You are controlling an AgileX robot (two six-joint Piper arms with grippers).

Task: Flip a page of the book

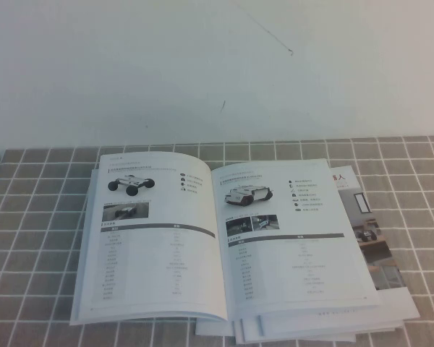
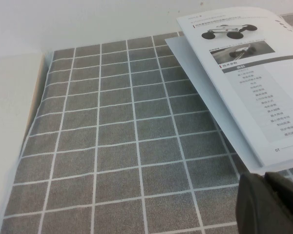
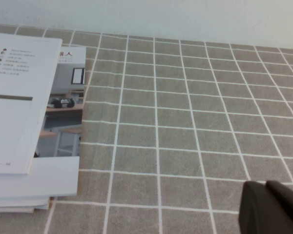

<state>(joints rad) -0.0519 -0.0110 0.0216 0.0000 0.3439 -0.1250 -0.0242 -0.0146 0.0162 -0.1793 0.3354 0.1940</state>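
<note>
Book (image 1: pixel 224 246) lies open and flat near the desk's near edge, about mid-width, on the grey checked cloth of the desk (image 1: pixel 36 217). Right-hand leaf is the page (image 1: pixel 296 238): white boxy wheeled robot photo up top, icon list beside it, two small photos, then a dark-barred spec table. Left-hand leaf (image 1: pixel 155 238) shows a white four-wheeled rover and its own table; the left wrist view gives page number "01" at its corner. All other print is small Chinese text, not legible; rows are too small to make out. Under the book, colour brochures (image 1: pixel 376 246) stick out toward the desk's right edge, showing a room photo and a large "人" at the top, mostly covered by the book. The stack's near edge is just inside the high view. Left claw (image 2: pixel 271 204): only a dark tip in its wrist view, above the cloth just off the book's left corner, touching nothing; it is shut. Right claw (image 3: pixel 271 207): dark tip over bare cloth well right of the brochures, pressed together, holding nothing.
</note>
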